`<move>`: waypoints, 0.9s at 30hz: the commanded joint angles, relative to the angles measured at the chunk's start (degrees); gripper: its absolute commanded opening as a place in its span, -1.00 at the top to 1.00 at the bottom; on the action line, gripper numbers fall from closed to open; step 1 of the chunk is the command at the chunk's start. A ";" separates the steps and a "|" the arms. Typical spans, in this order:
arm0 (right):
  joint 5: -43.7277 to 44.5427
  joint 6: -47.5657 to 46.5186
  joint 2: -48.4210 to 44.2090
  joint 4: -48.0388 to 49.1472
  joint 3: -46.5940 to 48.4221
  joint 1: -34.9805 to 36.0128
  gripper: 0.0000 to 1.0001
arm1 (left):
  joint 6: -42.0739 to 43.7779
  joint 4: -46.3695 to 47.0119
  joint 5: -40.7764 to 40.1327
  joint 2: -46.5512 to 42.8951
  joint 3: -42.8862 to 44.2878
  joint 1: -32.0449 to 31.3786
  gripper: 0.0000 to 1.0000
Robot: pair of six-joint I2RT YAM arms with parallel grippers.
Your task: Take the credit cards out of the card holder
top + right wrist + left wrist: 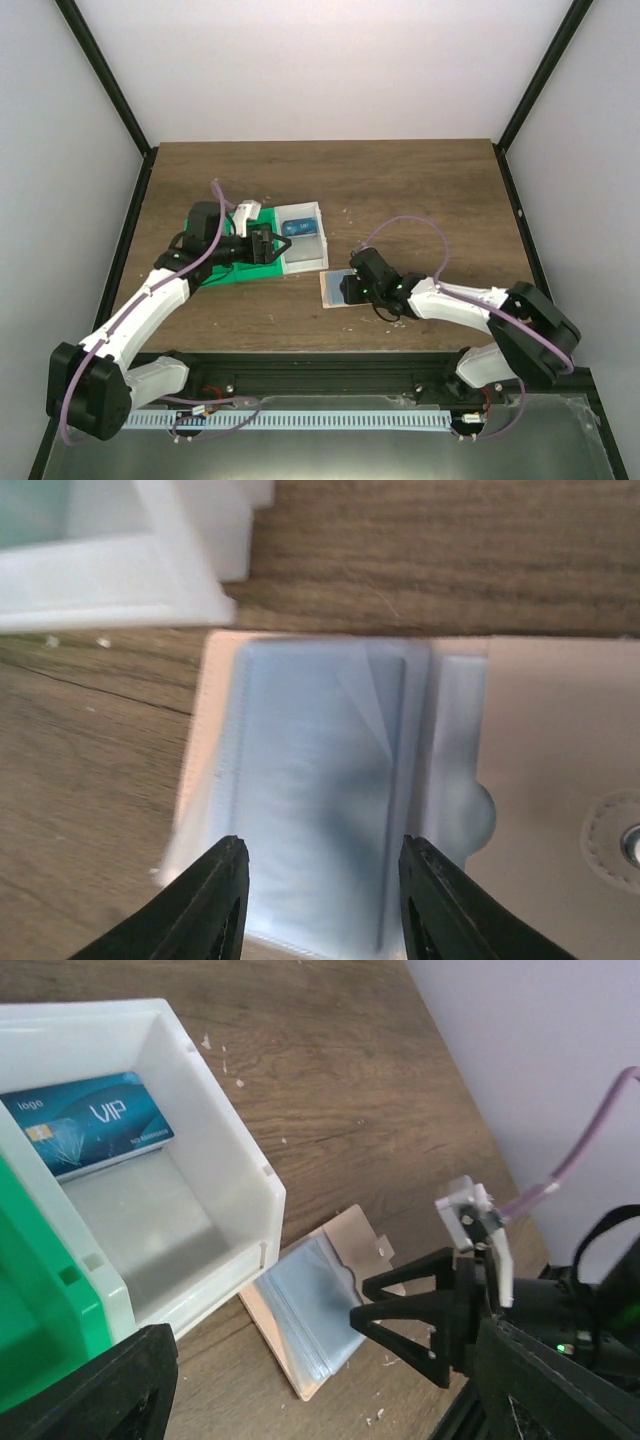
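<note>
A bright blue credit card (pixel 85 1120) printed "VIP" lies inside the translucent white box (pixel 232 1150), seen from above as a blue patch (pixel 300 228). The tan card holder (pixel 334 290) lies open on the table just right of that box, its blue-grey panel (pixel 320 760) facing up and its tan flap (pixel 560 740) to the right. My right gripper (pixel 325 900) hovers low over that panel with its jaws apart and nothing between them. My left gripper (pixel 263 243) stands wide open at the box's left edge, empty; one finger (pixel 100 1390) shows.
A green compartment tray (pixel 215 272) sits under the left gripper, against the white box. The right gripper's black fingers (pixel 430 1310) reach over the holder (pixel 310 1310) in the left wrist view. A snap button (pixel 630 845) is on the flap. Bare wood lies beyond.
</note>
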 commanded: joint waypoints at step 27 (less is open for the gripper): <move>-23.67 12.17 -5.65 23.04 -15.45 -0.77 0.98 | -16.24 20.81 1.22 12.01 -10.81 -15.93 -0.60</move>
